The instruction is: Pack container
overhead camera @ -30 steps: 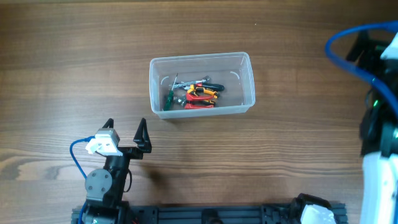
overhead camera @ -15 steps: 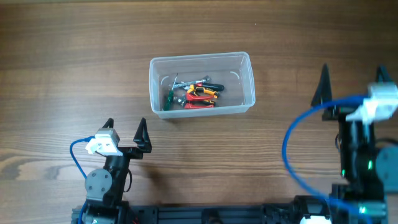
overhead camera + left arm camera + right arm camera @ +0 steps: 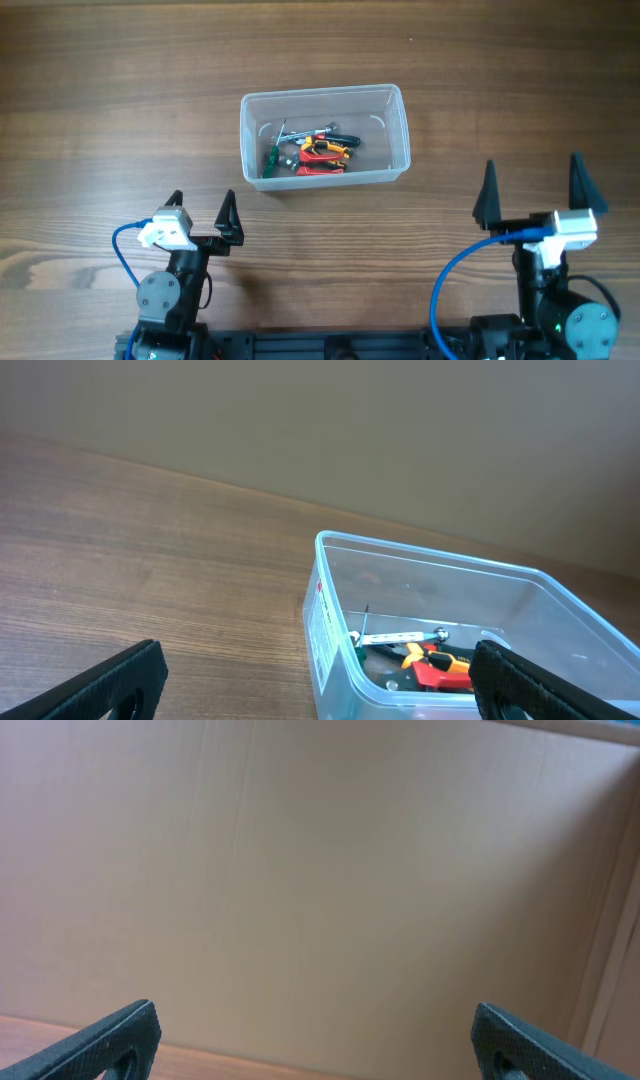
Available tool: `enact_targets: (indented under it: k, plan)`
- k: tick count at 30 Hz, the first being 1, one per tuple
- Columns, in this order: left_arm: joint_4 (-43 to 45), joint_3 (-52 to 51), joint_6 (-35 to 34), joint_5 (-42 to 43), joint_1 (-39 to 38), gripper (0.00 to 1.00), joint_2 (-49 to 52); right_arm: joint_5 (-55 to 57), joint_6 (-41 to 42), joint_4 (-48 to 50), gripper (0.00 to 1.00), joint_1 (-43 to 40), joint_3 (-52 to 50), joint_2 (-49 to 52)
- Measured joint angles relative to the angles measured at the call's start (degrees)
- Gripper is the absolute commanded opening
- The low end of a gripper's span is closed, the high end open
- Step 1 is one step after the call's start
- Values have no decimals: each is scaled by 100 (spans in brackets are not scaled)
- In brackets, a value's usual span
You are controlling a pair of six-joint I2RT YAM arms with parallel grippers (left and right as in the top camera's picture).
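The clear plastic container (image 3: 252, 108) stands in the middle of the wooden table and holds several small hand tools (image 3: 312, 150), red, yellow, green and metal. It also shows in the left wrist view (image 3: 330, 610) with the tools (image 3: 425, 655) inside. My left gripper (image 3: 203, 207) is open and empty, near the front left, short of the container. My right gripper (image 3: 533, 184) is open and empty at the front right, apart from the container. The right wrist view shows only my open fingers (image 3: 315, 1035) against a plain beige wall.
Blue cables (image 3: 122, 255) loop by both arm bases at the table's front edge. A beige wall (image 3: 320, 430) rises behind the table's far edge.
My right arm has swung from the far right edge down to the front right, its open fingers now pointing toward the back. The left arm and the container have not moved.
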Motion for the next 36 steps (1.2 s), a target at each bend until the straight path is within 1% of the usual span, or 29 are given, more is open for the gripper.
enact_targets:
  k: [7, 11, 22, 36]
  plan:
    - [0, 0, 0, 0, 0, 100, 0, 0, -37, 15, 100, 0, -557, -511]
    - [0, -2, 0, 0, 0, 100, 0, 0, -37, 17, 100, 0, -866, -643]
    - [0, -2, 0, 0, 0, 100, 0, 0, -37, 4, 100, 0, -1453, -831]
    - [0, 0, 0, 0, 0, 100, 0, 0, -39, -22, 100, 0, -1875, -839]
